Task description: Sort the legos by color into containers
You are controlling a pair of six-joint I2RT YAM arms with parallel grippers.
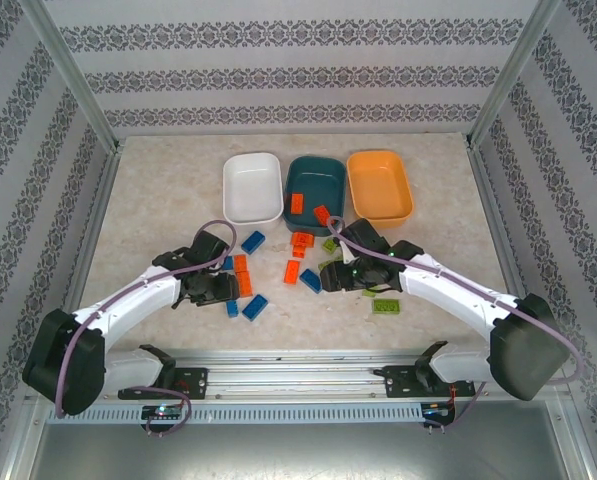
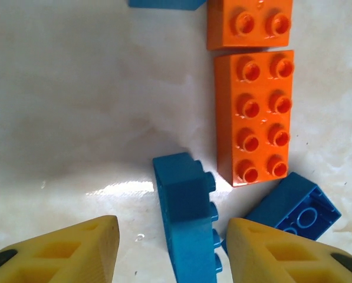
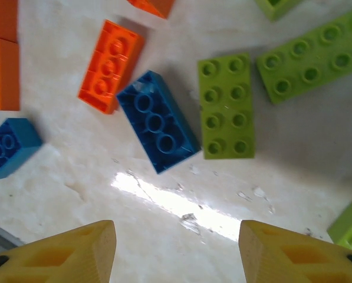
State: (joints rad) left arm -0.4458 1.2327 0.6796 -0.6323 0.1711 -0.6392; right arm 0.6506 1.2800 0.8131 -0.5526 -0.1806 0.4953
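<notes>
Left wrist: blue lego (image 2: 187, 221) stands edgewise inside the wide-spread left gripper (image 2: 171, 239)

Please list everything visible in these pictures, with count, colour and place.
white tray: 1, white, left of row.
teal tray: 1, dark teal, middle, holds two orange bricks.
orange tray: 1, light orange, right of row.
blue legos: at least 4, blue, on table.
orange legos: about 7, orange-red, mostly on table.
green legos: at least 4, lime, right of pile.
left gripper: 1, yellow, open around blue brick.
right gripper: 1, yellow, open above table.
</notes>
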